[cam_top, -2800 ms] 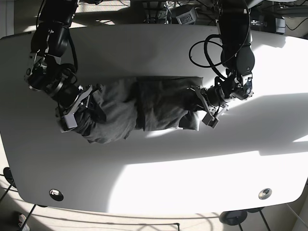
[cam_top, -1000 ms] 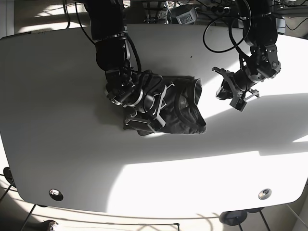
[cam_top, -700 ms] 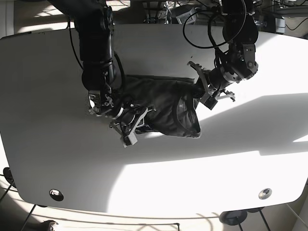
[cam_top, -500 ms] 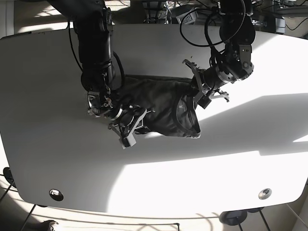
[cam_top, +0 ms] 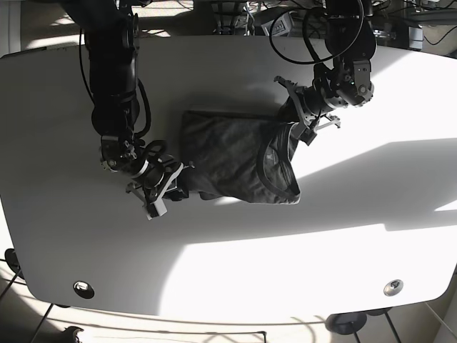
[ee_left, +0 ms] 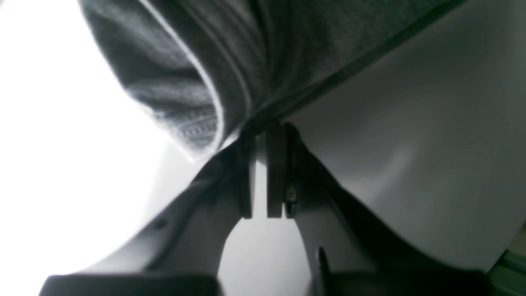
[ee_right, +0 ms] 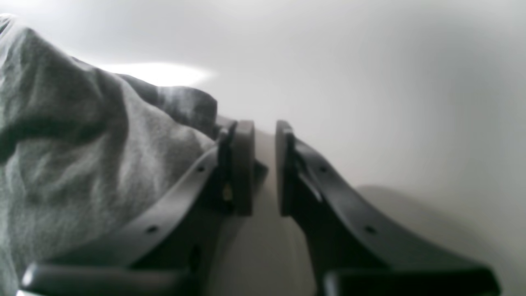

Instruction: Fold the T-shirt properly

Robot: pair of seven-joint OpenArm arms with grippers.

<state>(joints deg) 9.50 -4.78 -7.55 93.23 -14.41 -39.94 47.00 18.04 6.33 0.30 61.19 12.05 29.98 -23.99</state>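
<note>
T-shirt (cam_top: 239, 158): one dark grey garment lies bunched on the white table (cam_top: 228, 264), between the two grippers.

The left gripper (ee_left: 263, 135) has its fingers (ee_left: 276, 176) nearly together, a thin slit between them, the tips pinching the shirt's hem edge where cloth meets table. Fabric hangs above the tips; bare tabletop spreads to their right.

The right gripper (ee_right: 265, 135) shows a narrow gap with only table visible in it; whether it grips cloth I cannot tell. Its left finger (ee_right: 242, 164) presses against crumpled shirt; past the right finger lies open table.
</note>
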